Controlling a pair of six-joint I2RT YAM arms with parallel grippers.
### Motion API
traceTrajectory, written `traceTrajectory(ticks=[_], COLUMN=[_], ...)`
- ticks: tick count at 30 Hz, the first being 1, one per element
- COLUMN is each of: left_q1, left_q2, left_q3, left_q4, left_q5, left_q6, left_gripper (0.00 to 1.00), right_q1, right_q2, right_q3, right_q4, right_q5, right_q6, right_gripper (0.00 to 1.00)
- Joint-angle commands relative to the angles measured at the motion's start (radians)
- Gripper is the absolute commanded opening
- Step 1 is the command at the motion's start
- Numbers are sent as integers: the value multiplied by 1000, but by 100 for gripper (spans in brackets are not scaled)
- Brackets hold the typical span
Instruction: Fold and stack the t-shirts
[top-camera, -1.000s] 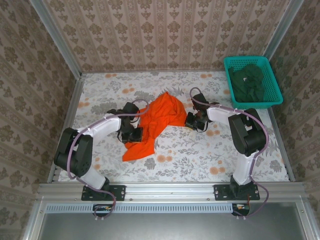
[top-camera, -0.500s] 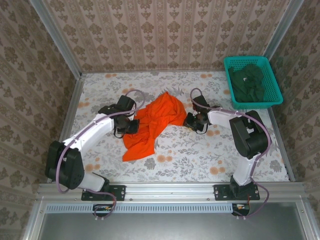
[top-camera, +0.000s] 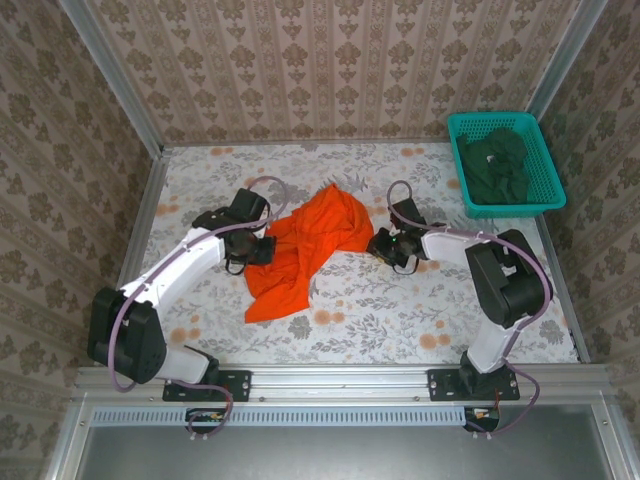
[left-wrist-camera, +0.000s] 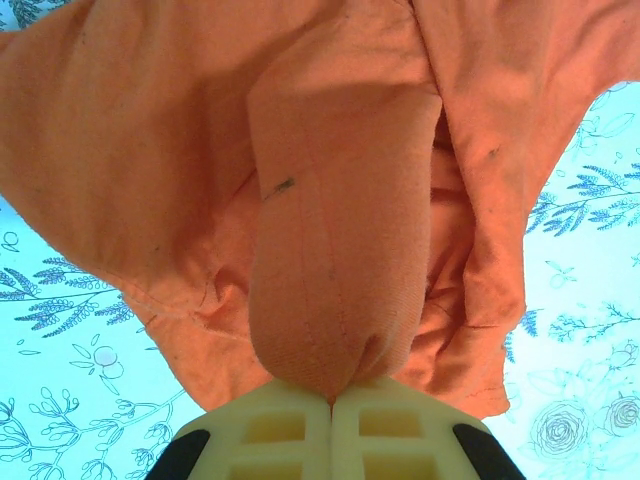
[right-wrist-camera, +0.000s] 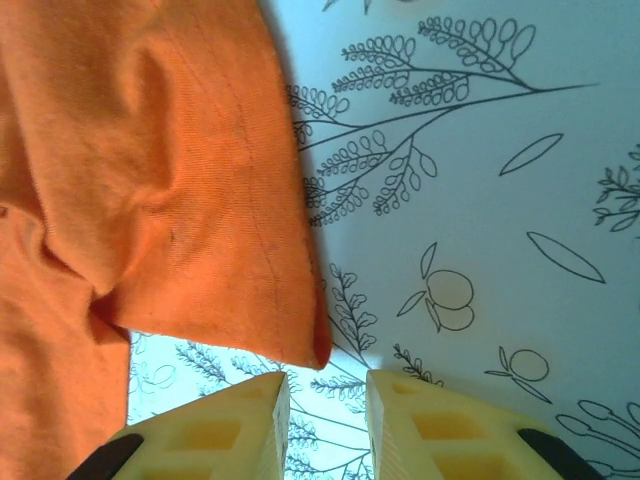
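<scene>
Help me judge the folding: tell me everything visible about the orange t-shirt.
The orange t-shirt is plain, soft knit fabric, crumpled in a bunched heap on the floral table, not folded. The left gripper is shut on a fold at its left edge. Its stitched hem corner lies just ahead of the right gripper, whose jaws stand apart and hold nothing.

A table (top-camera: 400, 310) under a pale cloth printed with grey leaves and orange blossoms takes up the middle of the top view. Walls papered in a beige and brown damask pattern close it in: the back wall (top-camera: 330, 60) at 12 o'clock, the left wall (top-camera: 50, 180) at 9 o'clock and the right wall (top-camera: 612, 180) at 3 o'clock. Aluminium posts rise at the back corners, one at 11 o'clock (top-camera: 115, 75) and one at 1 o'clock (top-camera: 563, 60). At 6 o'clock an aluminium rail (top-camera: 340, 378) runs along the table's near edge, with a slotted grey strip (top-camera: 340, 415) and a dark panel (top-camera: 340, 452) below it. The light is soft and even.
</scene>
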Motion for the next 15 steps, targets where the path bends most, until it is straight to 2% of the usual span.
traceTrajectory(ticks=[1, 4, 10, 15], left_q1=[10, 10, 10, 10], left_q2=[-7, -2, 4, 7], left_q3=[35, 38, 37, 46], left_q4=[-23, -23, -20, -18], left_q5=[-17, -18, -13, -16], left_q6=[35, 36, 35, 33], left_gripper=[0, 0, 0, 0], right_q1=[-4, -5, -4, -1], right_q2=[-61, -86, 22, 117], right_q3=[-49, -69, 42, 131], right_q4=[110, 149, 36, -60], right_q5=[-8, 10, 14, 15], right_q6=[31, 51, 39, 33], right_gripper=[29, 28, 32, 31])
